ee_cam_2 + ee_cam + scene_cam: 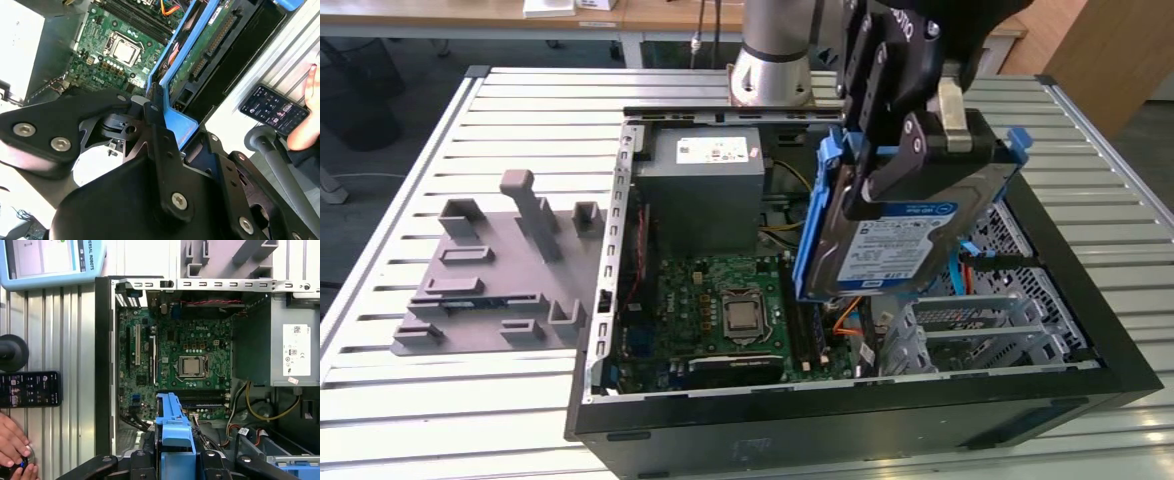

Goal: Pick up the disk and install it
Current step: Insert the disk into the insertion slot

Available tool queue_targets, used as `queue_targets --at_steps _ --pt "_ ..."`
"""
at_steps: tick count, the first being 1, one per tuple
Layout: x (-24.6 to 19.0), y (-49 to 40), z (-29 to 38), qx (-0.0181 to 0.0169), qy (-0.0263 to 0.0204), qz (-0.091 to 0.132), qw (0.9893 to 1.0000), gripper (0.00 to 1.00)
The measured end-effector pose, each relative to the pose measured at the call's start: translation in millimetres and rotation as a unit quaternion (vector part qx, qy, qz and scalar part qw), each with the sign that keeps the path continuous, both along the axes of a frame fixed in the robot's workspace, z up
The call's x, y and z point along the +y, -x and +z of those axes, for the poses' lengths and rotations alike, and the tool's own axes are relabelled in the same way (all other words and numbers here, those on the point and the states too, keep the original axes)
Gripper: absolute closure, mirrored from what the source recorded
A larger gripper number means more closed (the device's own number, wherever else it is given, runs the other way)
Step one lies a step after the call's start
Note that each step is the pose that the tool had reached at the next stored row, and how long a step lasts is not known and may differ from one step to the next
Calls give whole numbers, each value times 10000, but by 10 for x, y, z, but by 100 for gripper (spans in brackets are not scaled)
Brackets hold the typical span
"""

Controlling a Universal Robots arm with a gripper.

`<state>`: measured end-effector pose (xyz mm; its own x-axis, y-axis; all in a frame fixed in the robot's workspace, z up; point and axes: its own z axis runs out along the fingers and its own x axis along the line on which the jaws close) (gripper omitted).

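In the exterior view's upper right, I had the gripper with its jaws clamped on the disk, tilted above the open computer case; it looked stiff, dense and shock-sensitive, best held by its blue bracket.

The black claw is gripping the disk by its blue plastic bracket, holding it tilted above the open computer case lying on the slatted tabletop. Inside the case, the green motherboard is lying beside the grey power-supply box. A grey moulded fixture is sitting on the tabletop, at the exterior view's left of the case.
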<state>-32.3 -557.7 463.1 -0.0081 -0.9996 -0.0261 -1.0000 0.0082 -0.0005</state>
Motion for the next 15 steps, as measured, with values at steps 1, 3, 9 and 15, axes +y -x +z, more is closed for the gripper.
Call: queue_targets --at_steps 1,3,9,15 --pt "-2 -25 -4 0 0 0 10000 64" --pt "-4 -92 -11 0 1 -1 10000 64" --pt "-69 -161 -42 0 0 0 10000 64" --pt "-90 -271 -64 0 1 0 10000 64"
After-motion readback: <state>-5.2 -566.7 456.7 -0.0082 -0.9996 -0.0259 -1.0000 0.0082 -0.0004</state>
